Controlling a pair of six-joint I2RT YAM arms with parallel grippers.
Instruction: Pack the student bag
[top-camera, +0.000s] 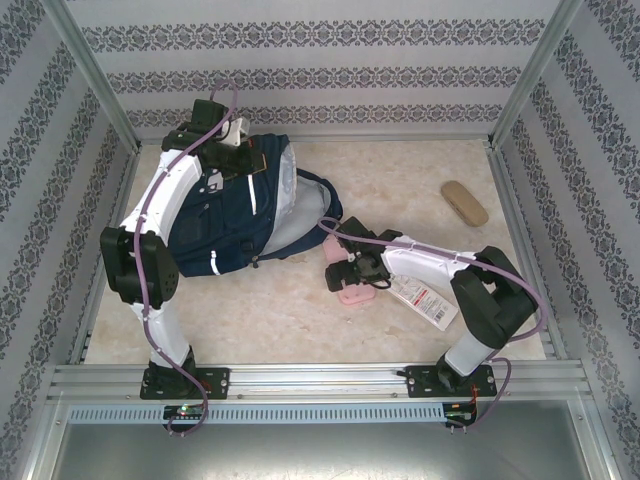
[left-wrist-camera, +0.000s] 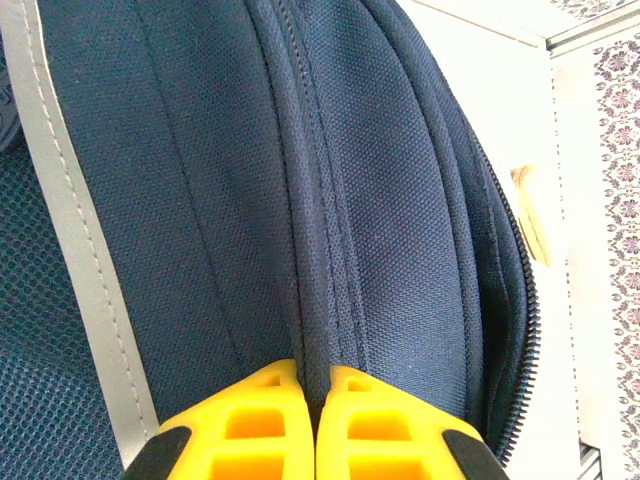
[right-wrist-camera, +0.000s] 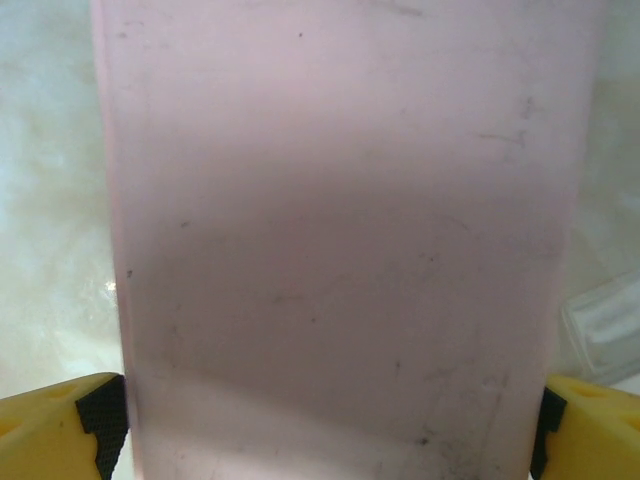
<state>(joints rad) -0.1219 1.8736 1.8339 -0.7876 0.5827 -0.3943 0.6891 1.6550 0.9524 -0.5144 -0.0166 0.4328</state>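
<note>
So the navy blue fabric backpack is lying at 10 o'clock on the pale marbled table, with its mouth facing 3 o'clock. The left gripper is pinching a seam at its 12 o'clock end. A flat pink rectangular block is sitting at the backpack's 4 o'clock, and the right gripper is straddling it. A white plastic packet with red print is lying at the block's 3 o'clock, partly under the right arm. A tan oblong case is resting at the table's 2 o'clock, well apart.
</note>
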